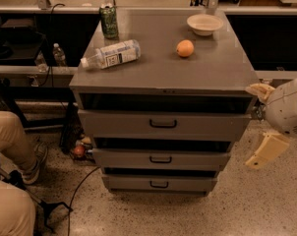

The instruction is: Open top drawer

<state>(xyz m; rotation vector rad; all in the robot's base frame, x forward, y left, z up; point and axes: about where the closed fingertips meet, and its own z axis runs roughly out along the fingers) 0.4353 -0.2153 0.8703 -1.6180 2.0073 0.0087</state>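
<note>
The top drawer (119, 124) is the tallest grey front of the three in the metal cabinet, with a black loop handle (163, 124) at its centre. A dark gap shows above its front, under the cabinet top. My gripper (258, 123) is at the right edge of the view, just off the cabinet's right side at the height of the top drawer. Its two cream fingers (266, 150) stand wide apart, one above the other, and hold nothing. It is far to the right of the handle.
On the cabinet top (207, 68) are a lying water bottle (111, 54), a green can (109, 21), an orange (185, 48) and a white bowl (204, 24). Two shorter drawers (124, 159) sit below. A person's legs (11, 141) and cables are at left.
</note>
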